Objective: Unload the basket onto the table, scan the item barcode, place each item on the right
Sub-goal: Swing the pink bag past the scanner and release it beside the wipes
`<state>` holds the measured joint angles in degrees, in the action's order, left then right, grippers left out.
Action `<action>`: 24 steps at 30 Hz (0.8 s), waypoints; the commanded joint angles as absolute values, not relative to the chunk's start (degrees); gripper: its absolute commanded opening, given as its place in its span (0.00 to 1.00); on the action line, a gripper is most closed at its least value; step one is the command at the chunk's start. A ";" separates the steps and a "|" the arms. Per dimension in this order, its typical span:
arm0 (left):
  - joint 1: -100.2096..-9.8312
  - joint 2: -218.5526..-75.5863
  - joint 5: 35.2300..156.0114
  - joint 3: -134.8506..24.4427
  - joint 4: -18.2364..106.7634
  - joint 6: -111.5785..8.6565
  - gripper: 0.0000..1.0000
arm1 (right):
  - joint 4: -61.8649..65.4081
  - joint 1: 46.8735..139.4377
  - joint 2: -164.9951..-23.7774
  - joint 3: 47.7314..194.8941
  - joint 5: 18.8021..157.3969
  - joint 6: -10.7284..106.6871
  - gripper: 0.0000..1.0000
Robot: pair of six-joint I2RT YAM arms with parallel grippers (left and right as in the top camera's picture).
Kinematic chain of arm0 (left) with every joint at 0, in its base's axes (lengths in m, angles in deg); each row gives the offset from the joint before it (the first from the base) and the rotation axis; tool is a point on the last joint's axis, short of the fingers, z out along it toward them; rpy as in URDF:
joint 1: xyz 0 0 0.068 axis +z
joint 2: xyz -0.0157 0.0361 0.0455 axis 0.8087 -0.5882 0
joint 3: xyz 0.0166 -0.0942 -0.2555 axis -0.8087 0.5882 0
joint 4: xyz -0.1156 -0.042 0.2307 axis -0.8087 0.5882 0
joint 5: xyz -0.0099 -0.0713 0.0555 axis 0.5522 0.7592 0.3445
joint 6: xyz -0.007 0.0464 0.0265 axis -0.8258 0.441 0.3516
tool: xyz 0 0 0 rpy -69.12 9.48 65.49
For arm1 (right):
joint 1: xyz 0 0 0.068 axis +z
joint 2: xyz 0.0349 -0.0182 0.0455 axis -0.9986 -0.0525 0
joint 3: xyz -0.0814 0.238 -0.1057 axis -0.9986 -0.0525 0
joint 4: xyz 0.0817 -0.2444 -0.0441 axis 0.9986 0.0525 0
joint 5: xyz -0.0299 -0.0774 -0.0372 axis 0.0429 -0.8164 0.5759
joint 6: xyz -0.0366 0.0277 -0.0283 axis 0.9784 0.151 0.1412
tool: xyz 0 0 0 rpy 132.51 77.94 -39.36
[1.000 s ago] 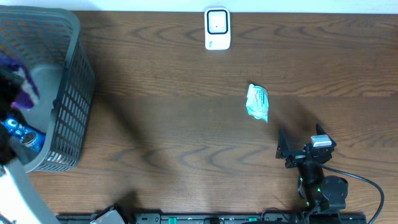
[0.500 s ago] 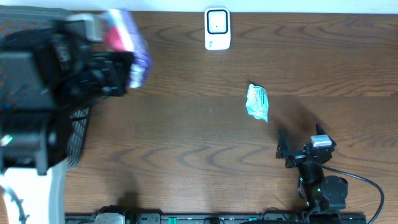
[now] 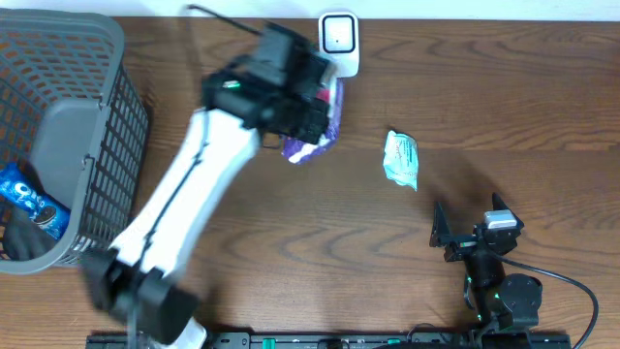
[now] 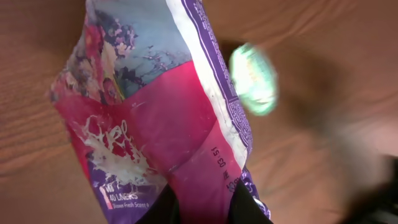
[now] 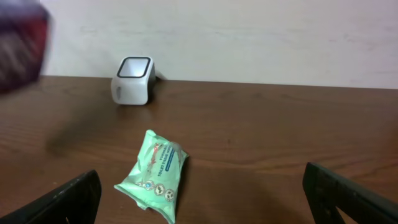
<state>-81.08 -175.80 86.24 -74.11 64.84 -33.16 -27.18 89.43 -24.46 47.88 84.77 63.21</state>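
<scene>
Dark wooden table [image 3: 291, 233] fills the view. At top centre sits the white barcode scanner [image 3: 338, 44], and the left gripper [image 3: 312, 114] is clamped on a purple-and-pink pack of liners, held just below and left of it. A green wipes pack [image 3: 401, 160] lies right of centre. Lower right, the right gripper [image 3: 468, 225] stands wide apart, empty. A grey basket [image 3: 111, 174] at upper left holds a blue biscuit packet [image 3: 34, 204].

Left arm [image 3: 184, 208] seemingly crowds scanner [image 3: 338, 39] — open tabletop [image 3: 523, 107] beyond green packet [image 3: 401, 159]

Grey basket [image 3: 107, 184], green wipes packet [image 3: 400, 160], wooden table [image 3: 320, 247]
</scene>
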 commanded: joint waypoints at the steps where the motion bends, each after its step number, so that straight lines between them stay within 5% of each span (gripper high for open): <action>1: -83.86 -182.12 77.94 -73.76 63.99 -32.30 0.07 | -26.98 89.34 -24.37 47.80 85.09 63.85 0.99; 4: -85.67 -186.62 77.98 -73.76 62.18 -34.73 0.08 | -26.98 89.34 -24.37 47.80 85.09 63.87 0.99; 8: -87.66 -190.64 77.98 -73.76 59.84 -35.45 0.53 | -26.98 89.34 -24.37 47.80 85.09 63.85 0.99; 10: -88.30 -191.17 78.00 -73.76 59.31 -35.56 0.67 | -26.98 89.32 -24.37 47.80 85.09 63.85 0.99; 13: -88.38 -189.85 78.00 -74.46 59.38 -38.18 0.72 | -26.98 89.34 -24.37 47.80 85.09 63.87 0.99; 16: -87.36 -186.69 77.98 -76.01 60.49 -38.51 0.94 | -26.98 89.34 -24.37 47.80 85.09 63.85 0.99; 24: -78.22 -169.90 77.76 -76.45 61.93 -38.51 0.98 | -26.98 89.34 -24.37 47.80 85.09 63.85 0.99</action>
